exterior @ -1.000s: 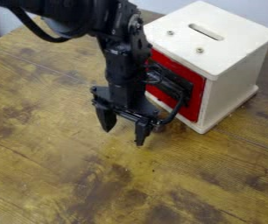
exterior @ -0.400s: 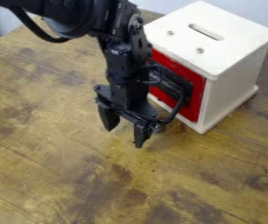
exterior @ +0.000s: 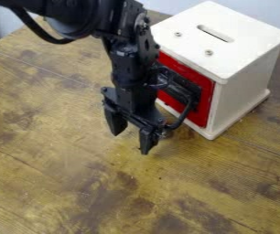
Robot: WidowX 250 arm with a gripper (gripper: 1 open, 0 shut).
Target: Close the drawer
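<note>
The red drawer [exterior: 193, 106] sits in the front face of a cream-white wooden box [exterior: 234, 55] at the upper right. Its black loop handle [exterior: 177, 90] sticks out toward the left front. My gripper [exterior: 130, 134] hangs just left of the drawer front, fingers pointing down at the table and spread open, holding nothing. The arm hides the left part of the red front and part of the handle. I cannot tell how far the drawer stands out.
The box has a slot [exterior: 212, 33] on its top. The wooden table [exterior: 57, 183] spreads to the left and front of the gripper. The table's far edge runs along the upper left.
The gripper has shifted slightly right and down, closer to the drawer front. The drawer and box have not visibly moved.
</note>
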